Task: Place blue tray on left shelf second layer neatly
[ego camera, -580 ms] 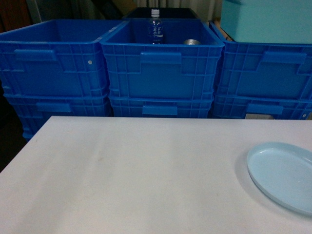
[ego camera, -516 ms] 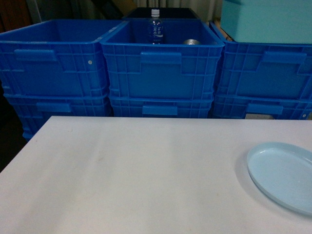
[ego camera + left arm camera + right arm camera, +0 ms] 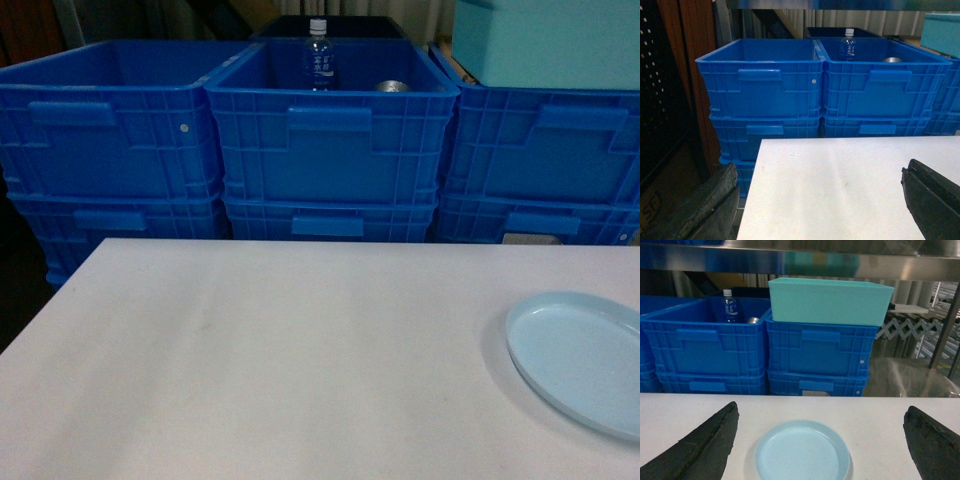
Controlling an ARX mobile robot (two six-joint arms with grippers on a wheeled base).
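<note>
The pale blue tray (image 3: 580, 360) lies flat on the white table (image 3: 280, 350) at its right side, partly cut off by the head view's edge. In the right wrist view the blue tray (image 3: 802, 452) sits low between the two dark fingers of my right gripper (image 3: 822, 410), which is open and apart from it. My left gripper (image 3: 820, 175) is open over bare table near the table's left edge and holds nothing. A shiny steel shelf rail (image 3: 790, 262) runs above the crates; I cannot tell whether it belongs to the left shelf. Neither gripper shows in the head view.
Stacked deep-blue crates (image 3: 330, 150) stand in a row behind the table. The middle crate holds a water bottle (image 3: 319, 55) and a can (image 3: 393, 86). A teal box (image 3: 545, 40) rests on the right crate. A dark brown panel (image 3: 670, 100) stands left of the table.
</note>
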